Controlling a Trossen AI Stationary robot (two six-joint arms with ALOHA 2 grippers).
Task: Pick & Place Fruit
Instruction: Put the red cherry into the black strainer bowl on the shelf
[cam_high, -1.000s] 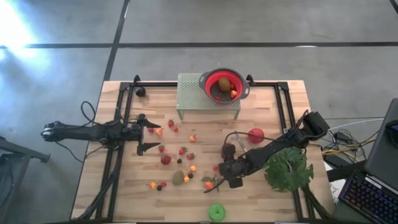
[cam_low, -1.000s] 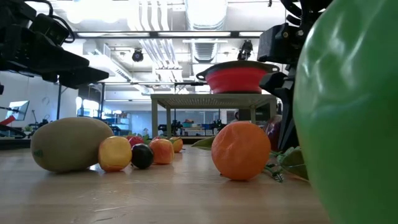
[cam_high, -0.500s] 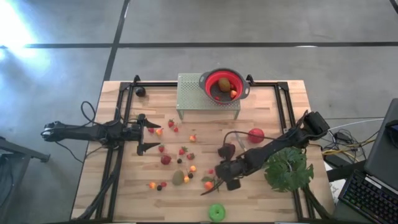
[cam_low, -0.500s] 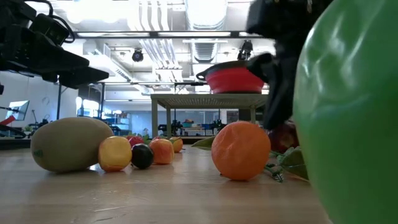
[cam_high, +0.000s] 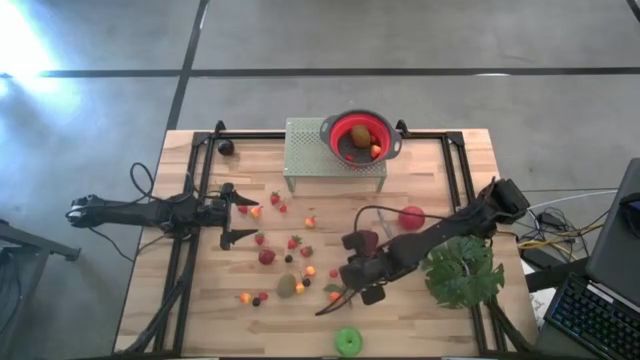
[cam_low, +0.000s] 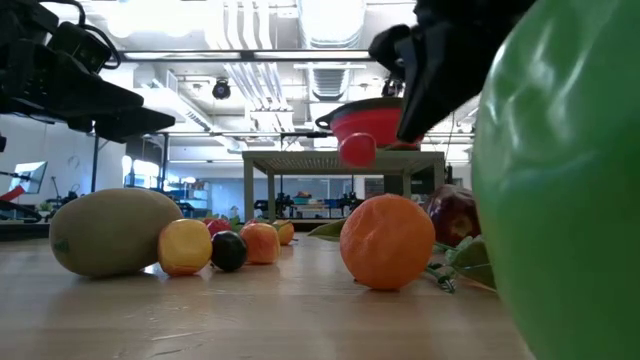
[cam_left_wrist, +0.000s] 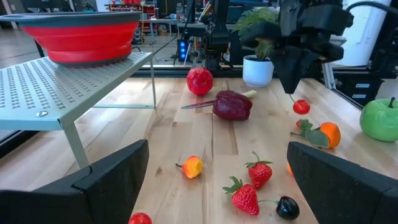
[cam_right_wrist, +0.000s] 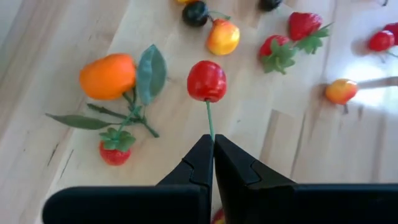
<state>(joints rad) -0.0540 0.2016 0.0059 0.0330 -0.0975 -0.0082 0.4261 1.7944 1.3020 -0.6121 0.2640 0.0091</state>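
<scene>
Right end effector (cam_right_wrist: 212, 152) pinches the thin green stem of a small red cherry-like toy fruit (cam_right_wrist: 207, 81) dangling above the wooden surface (cam_right_wrist: 81, 168), risk: stem slips out mid-carry; left end effector (cam_high: 240, 214) spread, waiting.

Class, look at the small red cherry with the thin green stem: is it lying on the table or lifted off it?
Lifted. The right end effector is shut on the stem, and the cherry hangs clear of the table in the low view.
</scene>
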